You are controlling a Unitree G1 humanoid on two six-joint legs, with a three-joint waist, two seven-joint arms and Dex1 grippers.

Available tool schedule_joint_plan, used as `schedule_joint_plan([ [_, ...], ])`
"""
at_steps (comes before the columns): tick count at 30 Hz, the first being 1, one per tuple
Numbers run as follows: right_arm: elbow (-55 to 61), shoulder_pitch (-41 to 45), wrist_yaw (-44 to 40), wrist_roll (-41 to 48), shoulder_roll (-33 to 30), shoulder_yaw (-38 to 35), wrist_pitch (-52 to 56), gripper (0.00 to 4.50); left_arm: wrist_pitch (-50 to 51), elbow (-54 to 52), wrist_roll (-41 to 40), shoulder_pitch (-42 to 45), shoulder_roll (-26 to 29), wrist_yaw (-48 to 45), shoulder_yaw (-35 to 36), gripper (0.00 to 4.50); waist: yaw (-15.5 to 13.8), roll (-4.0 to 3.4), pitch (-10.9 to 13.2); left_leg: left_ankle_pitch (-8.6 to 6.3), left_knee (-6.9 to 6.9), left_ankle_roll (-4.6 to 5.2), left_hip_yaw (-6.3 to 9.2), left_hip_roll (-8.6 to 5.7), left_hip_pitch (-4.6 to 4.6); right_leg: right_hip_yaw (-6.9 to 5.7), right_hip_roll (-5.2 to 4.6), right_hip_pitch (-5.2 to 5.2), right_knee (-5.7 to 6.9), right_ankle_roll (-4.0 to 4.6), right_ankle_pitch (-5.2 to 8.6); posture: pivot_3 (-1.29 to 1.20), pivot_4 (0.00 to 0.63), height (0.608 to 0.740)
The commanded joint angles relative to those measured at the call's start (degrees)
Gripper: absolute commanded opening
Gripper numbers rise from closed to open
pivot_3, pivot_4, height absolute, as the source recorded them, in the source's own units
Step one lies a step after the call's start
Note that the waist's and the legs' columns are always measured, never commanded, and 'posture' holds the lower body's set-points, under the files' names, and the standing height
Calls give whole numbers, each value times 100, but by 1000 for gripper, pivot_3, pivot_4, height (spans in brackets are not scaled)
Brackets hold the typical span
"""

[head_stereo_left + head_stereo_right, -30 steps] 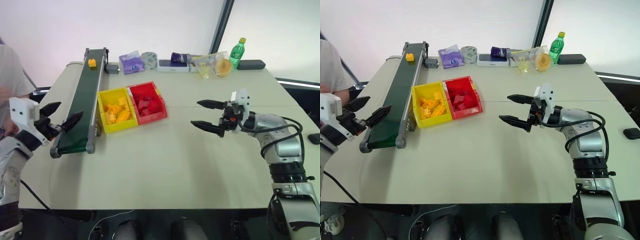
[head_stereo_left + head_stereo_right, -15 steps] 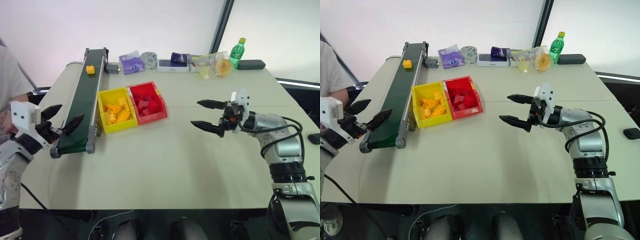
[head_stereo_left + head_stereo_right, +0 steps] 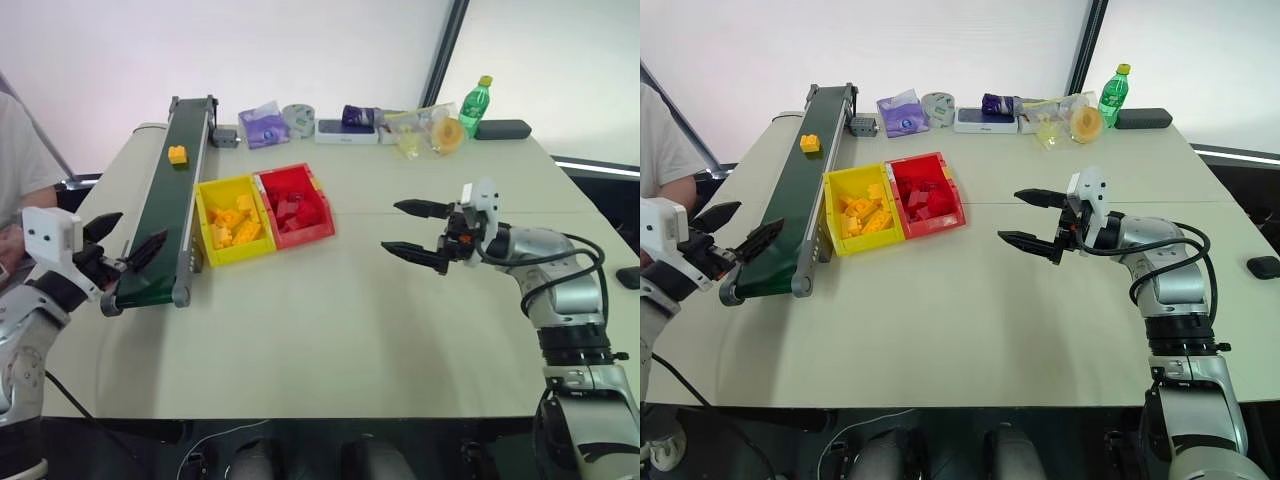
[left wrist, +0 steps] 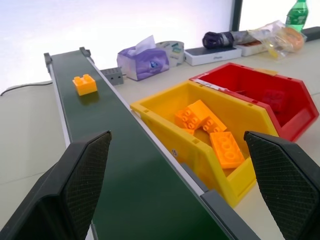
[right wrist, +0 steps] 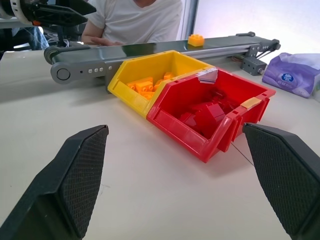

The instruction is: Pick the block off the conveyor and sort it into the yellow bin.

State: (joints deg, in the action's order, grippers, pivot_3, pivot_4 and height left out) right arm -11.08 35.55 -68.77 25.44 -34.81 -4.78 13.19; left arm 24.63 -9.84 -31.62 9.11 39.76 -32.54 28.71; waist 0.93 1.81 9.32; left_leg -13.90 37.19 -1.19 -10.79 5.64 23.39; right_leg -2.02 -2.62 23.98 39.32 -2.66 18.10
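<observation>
The block (image 3: 177, 154) lies on the conveyor (image 3: 165, 210), up toward its far end at about 11 o'clock from the yellow bin (image 3: 233, 221), well apart from both hands. The left hand (image 3: 128, 244) waits at the belt's near end with its fingers spread wide and nothing between them. The right hand (image 3: 419, 232) hangs over bare bench (image 3: 330, 330) at 3 o'clock from the bins, fingers wide too, holding nothing.

The likely risk is timing: if the belt carries the block down and the left hand closes late or off-centre, the small brick could slip past the fingers, get knocked over a side rail, or run off the end.

The yellow bin holds a heap of yellow bricks (image 4: 210, 127). The red bin (image 3: 295, 204) touching it at 3 o'clock holds red bricks (image 5: 207, 112), so a careless release could land in the wrong tray.
</observation>
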Motion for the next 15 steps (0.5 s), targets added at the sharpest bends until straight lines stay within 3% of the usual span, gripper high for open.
schedule_joint_plan([
  [1, 235, 76, 27, 68, 29, -23, -62, 4500, 220, -229, 373, 310, -27, 660, -242, 4487, -8, 0, 0, 0, 0, 0, 1, 0, 0, 0, 0, -1, 0, 0, 0, 0, 150, 740],
  [6, 268, 129, 33, 59, 88, 39, -59, 4500, 1057, 24, 691, 1236, -104, 1693, -489, 4487, -8, 0, 0, 0, 3, 0, 2, -1, 1, 0, 4, -2, 0, -1, 0, 0, 150, 740],
  [15, 337, 138, 71, 84, 135, 108, -59, 4500, 1811, 929, 1229, 2344, -99, 2291, -903, 4487, 6, 0, 0, 1, 2, -1, -2, -4, 1, -1, 8, 1, 0, -1, -1, 0, 150, 740],
])
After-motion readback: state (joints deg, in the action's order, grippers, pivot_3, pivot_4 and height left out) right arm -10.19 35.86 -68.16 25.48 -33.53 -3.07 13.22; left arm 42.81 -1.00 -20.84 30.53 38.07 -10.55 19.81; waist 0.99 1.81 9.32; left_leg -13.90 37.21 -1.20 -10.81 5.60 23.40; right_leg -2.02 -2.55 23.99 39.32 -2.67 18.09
